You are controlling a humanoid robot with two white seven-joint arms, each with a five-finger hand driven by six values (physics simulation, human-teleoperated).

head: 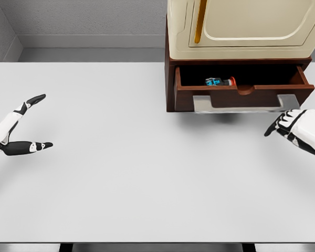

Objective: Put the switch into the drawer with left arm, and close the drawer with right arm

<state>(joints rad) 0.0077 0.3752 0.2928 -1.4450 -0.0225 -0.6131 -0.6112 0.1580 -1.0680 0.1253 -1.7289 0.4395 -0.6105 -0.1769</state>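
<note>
White table [147, 178], nearest the camera, spanning the view. At 9 o'clock, left hand [18, 128]: thumb and fingers spread wide, holding nothing, just above the tabletop. At 1 o'clock, dark wooden drawer [244, 86], pulled open beneath a cream cabinet [241, 26]; the switch [219, 82], blue and red, lies inside the drawer near its front wall. At 3 o'clock, right hand [296, 130]: fingers loosely curled, empty, just below the drawer's right front corner, apart from it.

No text, label, brand, number or sign can be read anywhere in this view.
</note>
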